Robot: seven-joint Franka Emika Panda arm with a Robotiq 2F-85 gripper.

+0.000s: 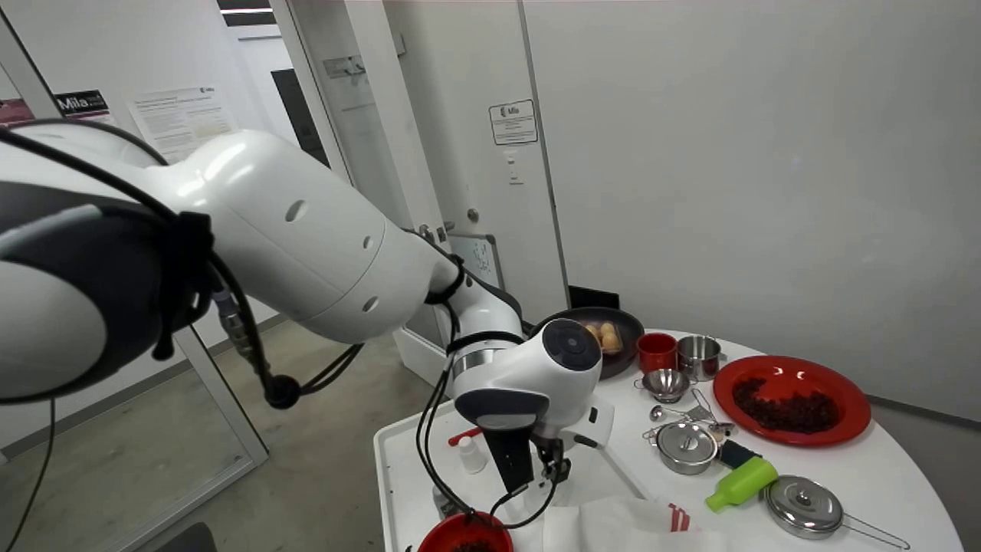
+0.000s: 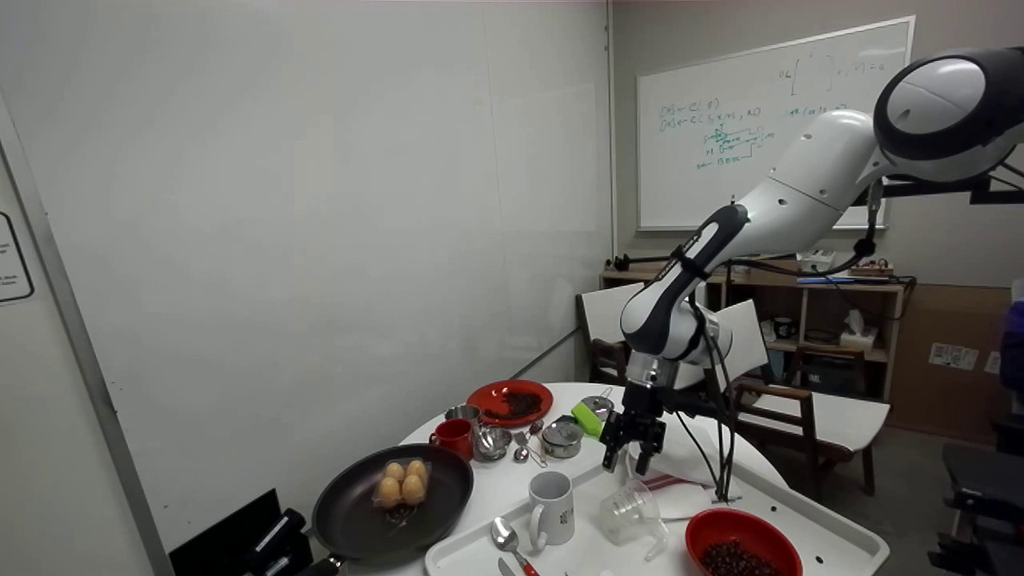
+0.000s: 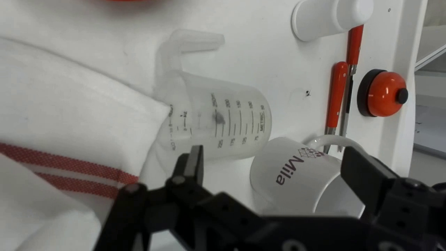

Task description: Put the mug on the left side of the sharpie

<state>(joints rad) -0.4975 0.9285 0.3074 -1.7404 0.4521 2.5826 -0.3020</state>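
Note:
The pale grey-white mug point(image 2: 558, 506) stands upright on the white tray point(image 2: 832, 520), its handle turned to the front left in this exterior view. In the wrist view the mug point(image 3: 296, 174) shows its "Mila" print and its open rim. My gripper point(image 3: 275, 157) is open, its fingers wide apart on either side of the mug in the picture and holding nothing. In an exterior view the gripper point(image 2: 627, 462) hangs above the tray, behind and to the right of the mug, apart from it. The sharpie cannot be made out; it is hidden or out of view.
A clear measuring cup point(image 3: 223, 118) lies beside the mug. A spoon point(image 2: 506, 534), red-handled cutlery point(image 3: 337, 94), an orange knob-topped object point(image 3: 386, 93), a white bottle point(image 3: 331, 17), a striped cloth point(image 3: 76, 115) and a red bowl point(image 2: 744, 528) are nearby. A black pan point(image 2: 352, 512) holds eggs.

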